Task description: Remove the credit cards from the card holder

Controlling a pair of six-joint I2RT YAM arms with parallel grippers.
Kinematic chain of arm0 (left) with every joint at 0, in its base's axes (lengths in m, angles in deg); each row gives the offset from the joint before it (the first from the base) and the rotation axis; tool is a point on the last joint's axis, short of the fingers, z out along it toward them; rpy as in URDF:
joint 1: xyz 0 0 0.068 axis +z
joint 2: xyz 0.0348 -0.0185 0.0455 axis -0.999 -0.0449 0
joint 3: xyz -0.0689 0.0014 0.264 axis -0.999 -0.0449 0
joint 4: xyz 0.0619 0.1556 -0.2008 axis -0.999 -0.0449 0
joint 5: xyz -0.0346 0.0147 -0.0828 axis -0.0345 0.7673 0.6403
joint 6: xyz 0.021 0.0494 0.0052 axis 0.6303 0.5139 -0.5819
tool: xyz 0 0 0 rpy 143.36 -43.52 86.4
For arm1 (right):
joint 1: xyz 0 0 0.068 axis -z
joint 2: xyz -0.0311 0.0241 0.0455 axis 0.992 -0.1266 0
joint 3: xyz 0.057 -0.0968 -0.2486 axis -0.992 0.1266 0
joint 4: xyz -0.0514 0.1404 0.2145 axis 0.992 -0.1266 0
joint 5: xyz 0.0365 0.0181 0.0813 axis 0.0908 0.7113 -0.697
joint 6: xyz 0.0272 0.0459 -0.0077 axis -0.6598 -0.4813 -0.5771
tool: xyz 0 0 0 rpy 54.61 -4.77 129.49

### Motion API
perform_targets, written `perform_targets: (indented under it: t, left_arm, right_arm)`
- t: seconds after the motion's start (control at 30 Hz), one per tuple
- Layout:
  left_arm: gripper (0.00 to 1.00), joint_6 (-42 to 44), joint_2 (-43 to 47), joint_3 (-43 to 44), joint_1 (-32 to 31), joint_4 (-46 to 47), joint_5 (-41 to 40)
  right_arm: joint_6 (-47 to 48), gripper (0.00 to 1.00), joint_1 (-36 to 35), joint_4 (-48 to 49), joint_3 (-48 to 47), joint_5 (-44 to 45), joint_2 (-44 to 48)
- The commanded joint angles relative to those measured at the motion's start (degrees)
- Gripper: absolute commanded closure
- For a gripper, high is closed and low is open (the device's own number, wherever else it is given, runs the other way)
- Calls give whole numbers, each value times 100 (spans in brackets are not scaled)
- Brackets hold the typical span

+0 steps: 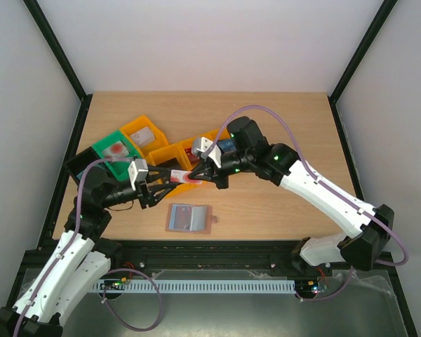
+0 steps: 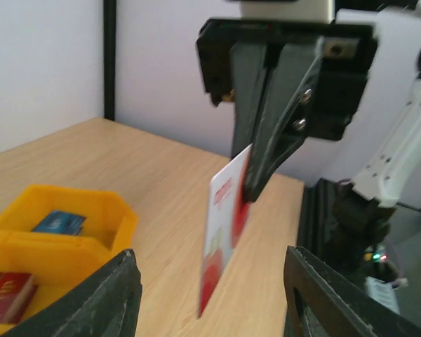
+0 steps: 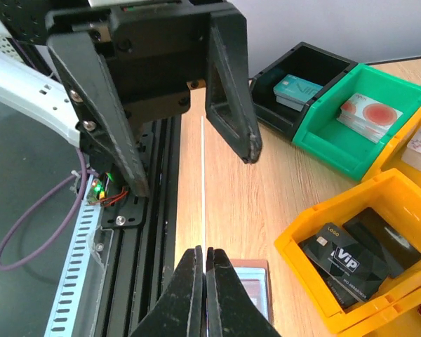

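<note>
Right fingers [image 3: 188, 291] are pressed together on one end of a white-and-red card [image 2: 223, 225], holding it clear of the table [image 1: 281, 203]. Left fingers [image 2: 109, 298] are spread wide, one on each side of the card and not touching it. The two grippers meet tip to tip over the middle of the table, just in front of a cluster of bins. The card holder [image 1: 188, 217] lies open and flat near the front edge of the table, on the near side of the grippers and between the two arms. Its light blue lining faces up, with a thin tan-brown border showing on its right side. From above, the card is only a small red-and-white patch between dark fingers. The left wrist view shows the card's face, white with red print and a red blotch at the nearer end, sticking out from the right gripper [image 2: 255, 189]. Beside it is an orange bin [image 2: 56, 263] holding a blue card and a red one. The right wrist view shows the card edge-on as a thin pale line, with the left gripper [image 3: 194, 172] open beyond it and a corner of the card holder just past its own fingertips. It also shows a black bin [image 3: 266, 84], a green bin [image 3: 337, 156] and a second orange bin [image 3: 302, 256] with black cards, one marked VIP.
</note>
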Motion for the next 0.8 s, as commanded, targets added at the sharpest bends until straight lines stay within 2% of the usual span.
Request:
perform_targets:
  t: [0.0, 0.27, 0.37, 0.47, 0.77]
  left_arm:
    - [45, -1001, 34, 2, 39, 615, 773]
    - [66, -1411, -139, -73, -32, 1186, 732]
    - [79, -1353, -178, -83, -106, 1110, 706]
    - [97, -1297, -187, -61, -136, 1072, 707]
    - [98, -1256, -1, -76, -30, 968, 641]
  right_arm:
    - [193, 98, -46, -84, -139, -142, -2]
    - [191, 98, -129, -50, -286, -254, -175]
    - [200, 98, -135, -59, -362, -343, -215]
    - [212, 98, -139, -65, -384, -358, -218]
    - [132, 98, -141, 167, -307, -211, -126]
